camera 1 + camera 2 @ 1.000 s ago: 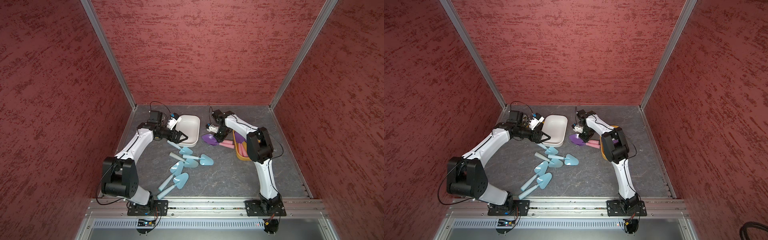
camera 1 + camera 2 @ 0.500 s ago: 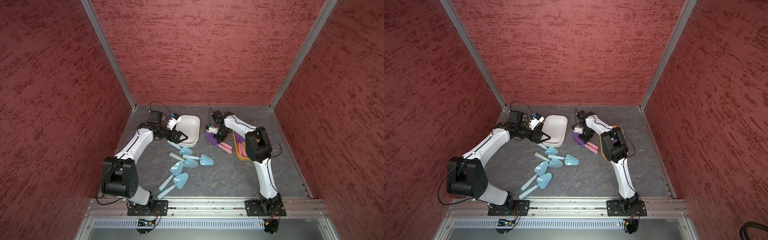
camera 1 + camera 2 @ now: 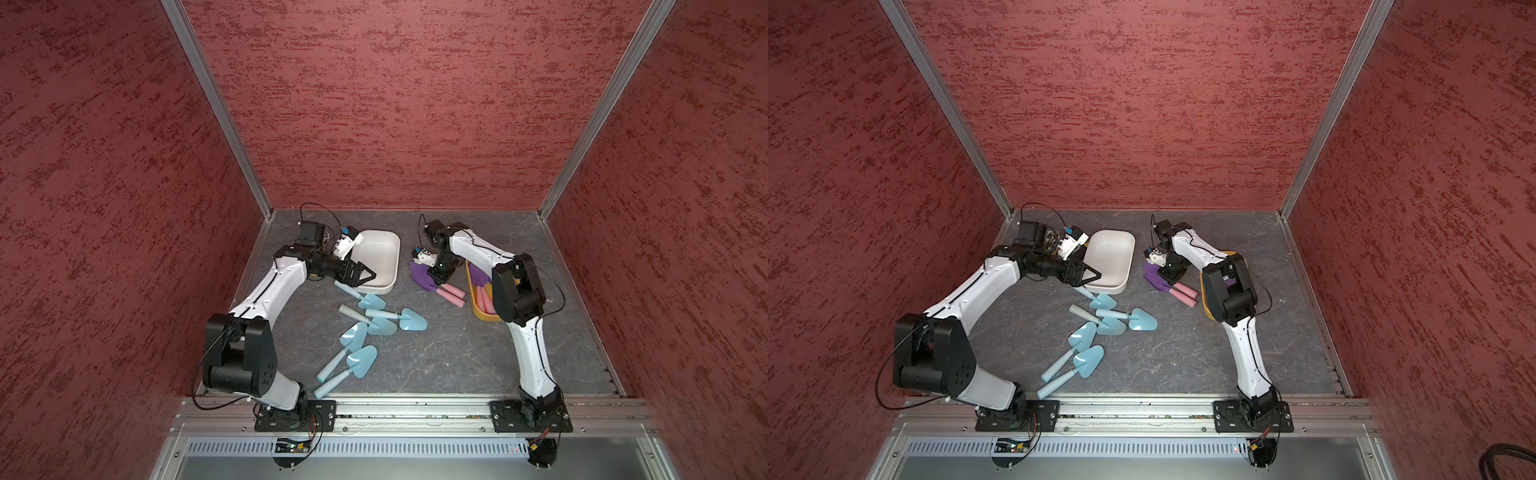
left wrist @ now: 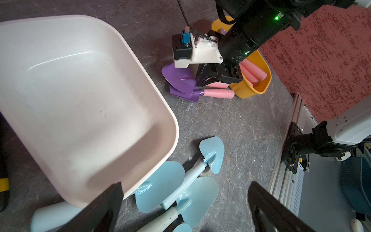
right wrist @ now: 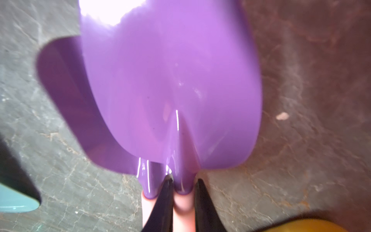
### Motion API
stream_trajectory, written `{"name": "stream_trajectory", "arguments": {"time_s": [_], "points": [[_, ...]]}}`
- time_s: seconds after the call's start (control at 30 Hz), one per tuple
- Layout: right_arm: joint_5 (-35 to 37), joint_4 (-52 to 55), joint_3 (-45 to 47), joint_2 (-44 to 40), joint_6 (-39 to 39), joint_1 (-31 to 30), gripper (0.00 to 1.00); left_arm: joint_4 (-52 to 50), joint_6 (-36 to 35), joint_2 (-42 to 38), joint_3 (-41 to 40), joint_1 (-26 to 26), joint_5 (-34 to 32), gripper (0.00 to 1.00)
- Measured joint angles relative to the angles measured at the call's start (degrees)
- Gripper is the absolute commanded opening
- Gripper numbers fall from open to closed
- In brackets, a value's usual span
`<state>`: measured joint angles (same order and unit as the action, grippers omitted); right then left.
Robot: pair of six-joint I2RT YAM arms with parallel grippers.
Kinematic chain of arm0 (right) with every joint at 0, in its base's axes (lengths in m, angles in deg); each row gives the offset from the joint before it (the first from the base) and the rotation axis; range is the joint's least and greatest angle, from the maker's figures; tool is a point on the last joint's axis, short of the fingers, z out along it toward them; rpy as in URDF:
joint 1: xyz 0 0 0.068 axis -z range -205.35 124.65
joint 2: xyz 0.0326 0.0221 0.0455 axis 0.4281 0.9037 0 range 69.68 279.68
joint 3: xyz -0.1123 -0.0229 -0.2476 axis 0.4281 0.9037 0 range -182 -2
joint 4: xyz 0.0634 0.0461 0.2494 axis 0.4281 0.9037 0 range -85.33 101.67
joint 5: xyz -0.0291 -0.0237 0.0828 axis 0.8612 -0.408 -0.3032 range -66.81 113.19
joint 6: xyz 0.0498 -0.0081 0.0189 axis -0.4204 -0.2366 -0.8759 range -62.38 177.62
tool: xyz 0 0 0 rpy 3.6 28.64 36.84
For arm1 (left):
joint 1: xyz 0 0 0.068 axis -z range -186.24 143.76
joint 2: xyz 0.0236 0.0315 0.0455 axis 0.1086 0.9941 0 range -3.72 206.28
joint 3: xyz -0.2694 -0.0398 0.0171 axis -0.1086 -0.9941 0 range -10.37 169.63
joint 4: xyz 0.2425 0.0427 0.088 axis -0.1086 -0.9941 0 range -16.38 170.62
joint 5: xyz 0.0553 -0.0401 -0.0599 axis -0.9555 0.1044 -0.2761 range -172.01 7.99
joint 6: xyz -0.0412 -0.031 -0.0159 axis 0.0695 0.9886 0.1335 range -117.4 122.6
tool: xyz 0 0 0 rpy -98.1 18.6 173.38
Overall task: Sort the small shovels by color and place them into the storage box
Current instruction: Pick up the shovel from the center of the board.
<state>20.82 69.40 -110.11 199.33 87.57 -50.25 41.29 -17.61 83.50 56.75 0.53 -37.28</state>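
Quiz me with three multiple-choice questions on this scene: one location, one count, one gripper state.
1. Where do the loose purple shovels lie?
A) between the white tub and the yellow tub
B) inside the white tub
C) by the rail

2. How many light blue shovels lie on the table?
A) three
B) five
C) eight

3. The right gripper is:
A) open, empty
B) shut on a purple shovel
C) holding a blue one

Answers: A, both lie between the tubs; B, five blades show; B, it pinches the shovel's neck.
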Motion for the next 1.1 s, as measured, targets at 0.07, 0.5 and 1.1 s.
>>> {"name": "stream_trajectory", "arguments": {"time_s": [0.07, 0.5, 1.1], "points": [[0.0, -0.2, 0.42, -1.18, -0.2, 0.0, 0.0, 0.0, 0.0, 0.0, 0.0, 0.0, 0.0, 1.0], [0.02, -1.57, 3.43, -6.45, -2.29, 0.15, 0.0, 0.46, 0.02, 0.0, -0.46, 0.0, 0.02, 1.0], [-1.14, -1.55, 4.11, -14.8, -6.8, 2.6, 0.0, -0.33, 1.49, 1.75, 3.74, 2.97, -0.07, 1.0]]}}
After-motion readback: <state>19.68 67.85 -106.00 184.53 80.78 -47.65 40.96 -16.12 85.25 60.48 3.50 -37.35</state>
